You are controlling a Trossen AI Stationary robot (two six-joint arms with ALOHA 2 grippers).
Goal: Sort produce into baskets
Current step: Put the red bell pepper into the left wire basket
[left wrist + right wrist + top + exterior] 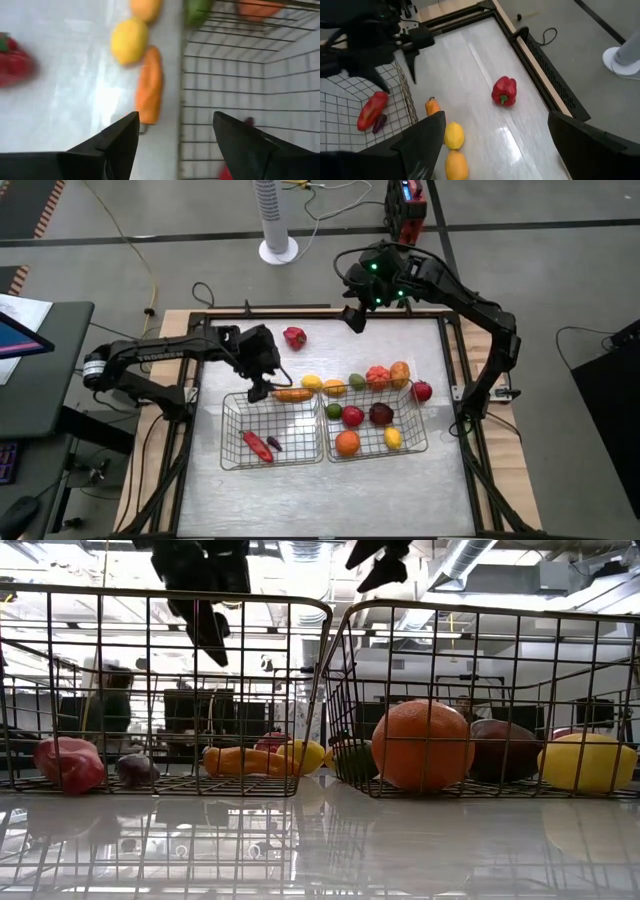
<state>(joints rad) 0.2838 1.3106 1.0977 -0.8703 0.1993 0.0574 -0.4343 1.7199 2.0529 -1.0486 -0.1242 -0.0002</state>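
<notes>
Left tool [262, 392] open above carrot [292, 394] lying on desk just outside left basket [232, 416] rim; best lowered straddling carrot, clear of wire; right tool [354, 319] open, well beyond carrot.

Two wire baskets [238, 412] [412, 442]. One holds two pieces of produce [256, 446], the other five [347, 443]. Eight more pieces [294, 337] lie on the tabletop.

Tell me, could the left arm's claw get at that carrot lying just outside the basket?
Probably yes. The left claw hangs open just above the carrot, which lies on bare table beside the left basket. The basket's wire wall and a lemon are close.
</notes>
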